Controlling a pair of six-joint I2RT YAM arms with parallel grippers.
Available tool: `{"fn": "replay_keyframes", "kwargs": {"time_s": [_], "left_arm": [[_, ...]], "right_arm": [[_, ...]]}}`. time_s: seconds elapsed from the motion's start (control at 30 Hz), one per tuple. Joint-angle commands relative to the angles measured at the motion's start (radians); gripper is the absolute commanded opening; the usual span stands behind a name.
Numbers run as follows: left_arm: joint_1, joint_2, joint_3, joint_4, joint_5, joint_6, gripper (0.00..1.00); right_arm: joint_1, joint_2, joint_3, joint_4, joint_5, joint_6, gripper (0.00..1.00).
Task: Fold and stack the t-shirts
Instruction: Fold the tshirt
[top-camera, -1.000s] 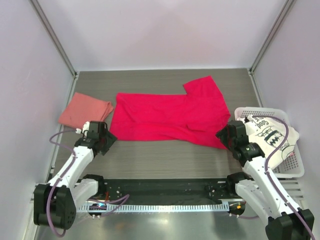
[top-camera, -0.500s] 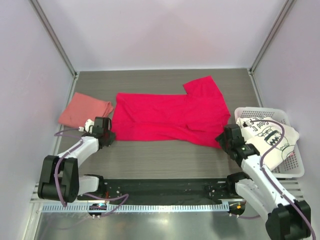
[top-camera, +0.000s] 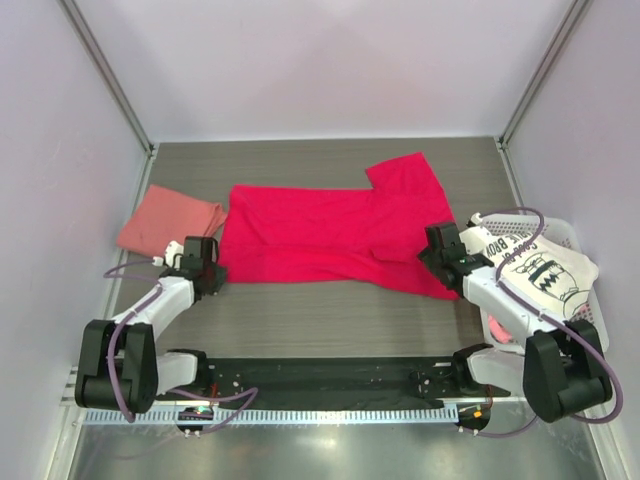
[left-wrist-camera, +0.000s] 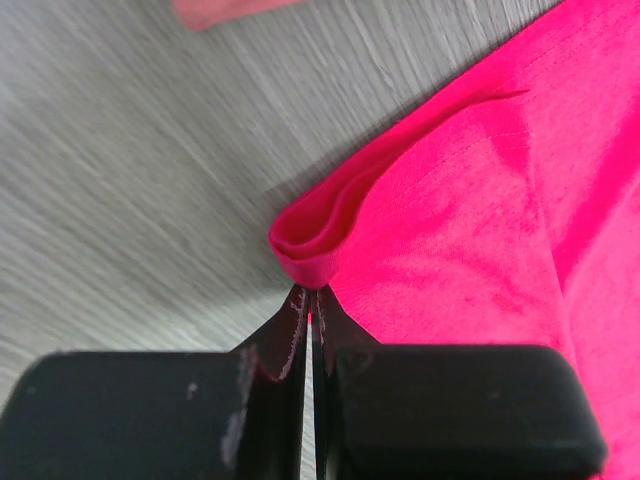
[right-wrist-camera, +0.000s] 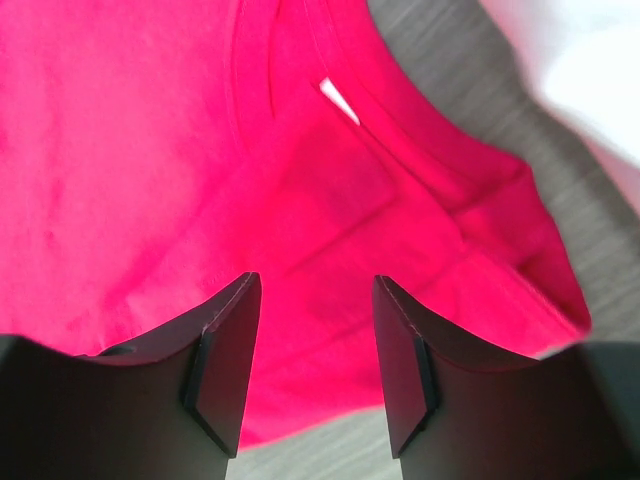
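Observation:
The crimson t-shirt (top-camera: 330, 235) lies spread flat across the middle of the table. My left gripper (top-camera: 208, 272) is at its near left corner. In the left wrist view the gripper (left-wrist-camera: 310, 300) is shut on the bunched hem of that crimson shirt (left-wrist-camera: 470, 220). My right gripper (top-camera: 435, 255) hovers open over the shirt's near right edge. Between its fingers the right wrist view shows crimson cloth (right-wrist-camera: 130, 150), a collar seam and a small white tag (right-wrist-camera: 340, 100). The salmon-pink t-shirt (top-camera: 168, 222) lies folded at the left. The white printed t-shirt (top-camera: 540, 265) fills the basket.
A white mesh basket (top-camera: 590, 340) stands at the right edge, close to the right arm. Purple cables loop beside both arms. Grey walls with metal posts (top-camera: 105, 70) enclose the table on three sides. A black rail (top-camera: 320, 380) runs along the near edge.
My left gripper moved to the crimson shirt's near left corner and shut on it. The right arm swung left onto the shirt's right edge, its jaws narrowing slightly.

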Motion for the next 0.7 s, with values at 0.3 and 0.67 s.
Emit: {"fn": "replay_keyframes", "kwargs": {"time_s": [0.3,0.67], "left_arm": [[0.046,-0.072,-0.018,-0.042,0.006,0.046,0.00],[0.049,-0.095,-0.016,-0.065,-0.007,0.073,0.00]], "right_arm": [[0.063,0.160,0.038,0.096,0.124,0.090,0.49],[0.066,0.336,0.104,0.148,0.225,0.055,0.32]]}}
